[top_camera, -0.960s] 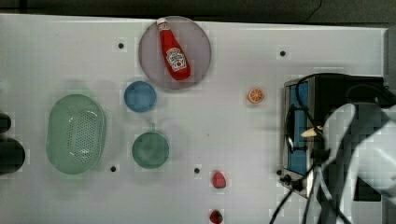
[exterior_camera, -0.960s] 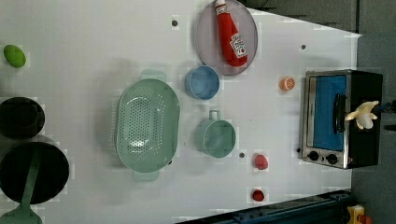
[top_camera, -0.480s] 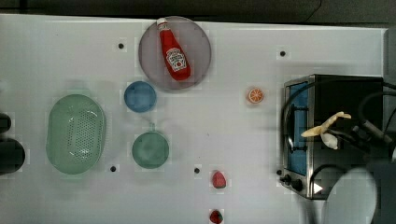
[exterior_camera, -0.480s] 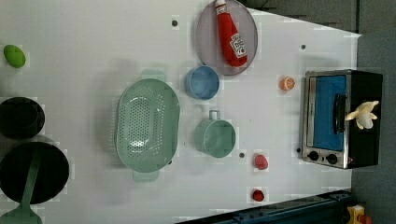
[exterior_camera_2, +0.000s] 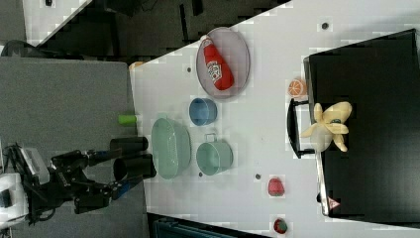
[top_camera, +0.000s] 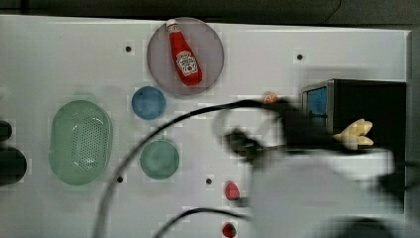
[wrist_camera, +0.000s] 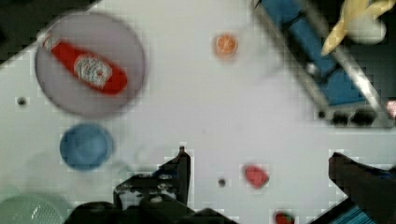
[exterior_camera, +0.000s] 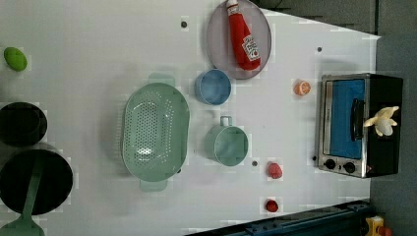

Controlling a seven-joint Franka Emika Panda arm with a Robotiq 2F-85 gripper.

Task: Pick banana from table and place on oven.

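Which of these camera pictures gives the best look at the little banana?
The right view: the banana appears largest there, fingers spread on the oven top. The left view shows it small, the top view has the blurred arm close by, and the wrist view cuts it at the picture's edge.

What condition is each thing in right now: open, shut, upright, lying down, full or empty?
banana: lying on the oven's top
oven: door shut
gripper: open, holding nothing
ketchup bottle: lying flat on the plate
blue bowl: upright, empty
green cup: upright, empty
colander: upright, empty
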